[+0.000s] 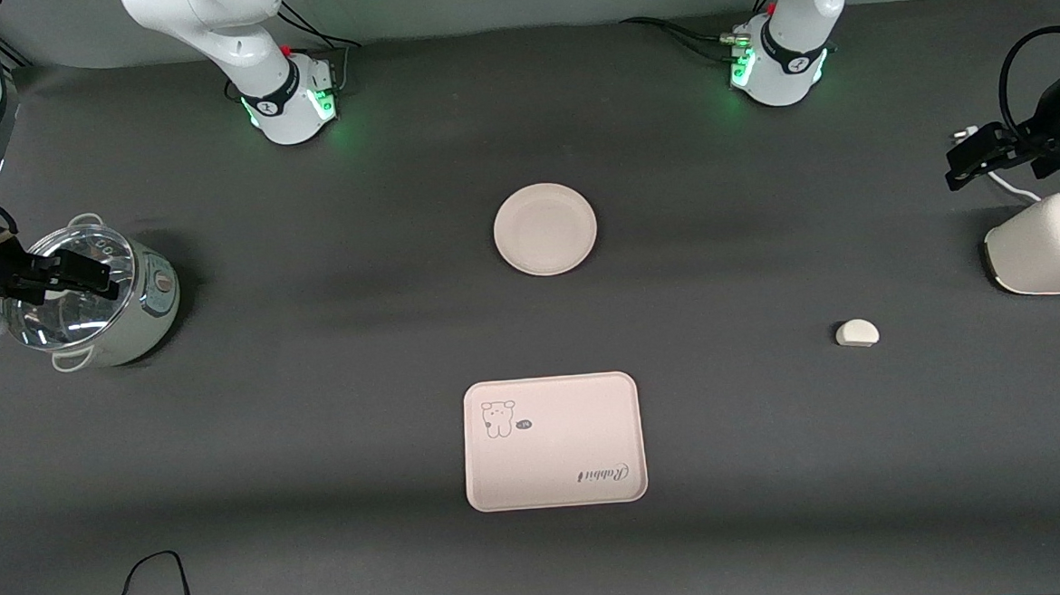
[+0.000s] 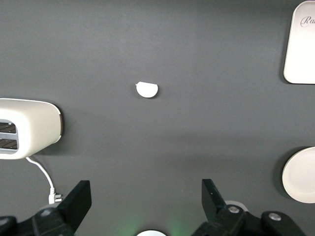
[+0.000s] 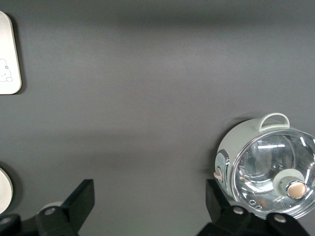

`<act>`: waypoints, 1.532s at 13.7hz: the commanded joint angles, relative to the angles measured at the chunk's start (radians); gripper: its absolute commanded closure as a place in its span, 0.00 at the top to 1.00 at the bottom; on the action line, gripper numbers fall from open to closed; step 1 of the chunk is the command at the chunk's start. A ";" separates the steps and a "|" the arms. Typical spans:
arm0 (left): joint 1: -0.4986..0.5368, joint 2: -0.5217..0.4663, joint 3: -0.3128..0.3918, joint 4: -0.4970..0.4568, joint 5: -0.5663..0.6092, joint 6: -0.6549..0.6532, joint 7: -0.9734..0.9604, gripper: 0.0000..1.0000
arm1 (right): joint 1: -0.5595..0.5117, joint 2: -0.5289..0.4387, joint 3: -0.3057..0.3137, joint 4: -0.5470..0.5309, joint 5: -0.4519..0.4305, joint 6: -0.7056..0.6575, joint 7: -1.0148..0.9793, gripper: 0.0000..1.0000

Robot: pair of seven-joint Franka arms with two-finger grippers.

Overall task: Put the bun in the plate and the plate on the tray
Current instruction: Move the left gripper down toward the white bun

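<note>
The bun (image 1: 857,333) lies on the dark table toward the left arm's end; it also shows in the left wrist view (image 2: 146,89). The plate (image 1: 545,229) sits empty mid-table, and its edge shows in the left wrist view (image 2: 300,174). The tray (image 1: 553,441) lies nearer the front camera than the plate, with nothing on it. My left gripper (image 1: 976,161) hangs open and empty above the table beside the toaster, its fingers wide apart in its wrist view (image 2: 146,196). My right gripper (image 1: 84,271) hangs open and empty over the pot; its wrist view (image 3: 150,199) shows bare table between its fingers.
A cream toaster (image 1: 1049,252) stands at the left arm's end of the table. A pale green pot with a glass lid (image 1: 99,297) stands at the right arm's end. A black cable (image 1: 155,580) loops near the table's front edge.
</note>
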 commanded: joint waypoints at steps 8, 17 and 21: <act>-0.039 0.018 0.045 0.008 -0.003 -0.050 0.037 1.00 | 0.014 -0.014 -0.009 -0.012 -0.023 0.007 -0.019 1.00; -0.016 -0.246 0.048 -0.408 0.029 0.075 0.042 1.00 | 0.014 -0.013 -0.009 -0.014 -0.021 0.007 -0.019 1.00; -0.013 -0.356 0.049 -0.617 0.030 0.192 0.042 1.00 | 0.014 -0.013 -0.009 -0.012 -0.018 0.007 -0.018 1.00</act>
